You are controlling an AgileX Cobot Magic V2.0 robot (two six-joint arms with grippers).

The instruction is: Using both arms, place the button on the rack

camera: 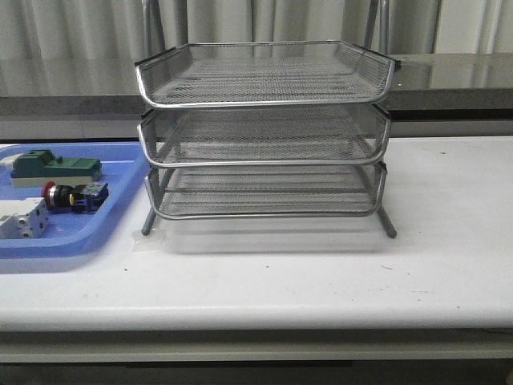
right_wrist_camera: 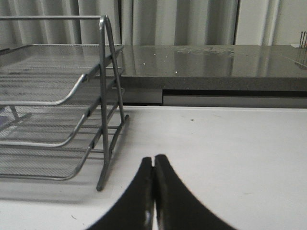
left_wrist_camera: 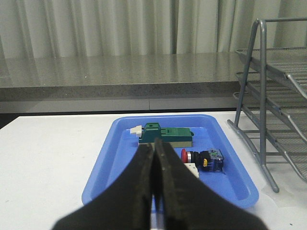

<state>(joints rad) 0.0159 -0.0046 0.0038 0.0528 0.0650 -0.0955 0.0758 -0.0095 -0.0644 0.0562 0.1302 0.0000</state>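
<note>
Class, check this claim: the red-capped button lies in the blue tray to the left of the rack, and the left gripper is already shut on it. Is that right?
Not quite. The button does lie in the blue tray left of the rack, but the left gripper is shut on nothing. In the left wrist view its fingers meet with the button lying apart in the tray.

Both grippers are matte black with no markings, screws or cables showing. The left gripper (left_wrist_camera: 154, 158) has two broad, curved fingers that taper upward to narrow tips. The right gripper (right_wrist_camera: 153, 165) has the same flared, horn-like shape.
</note>
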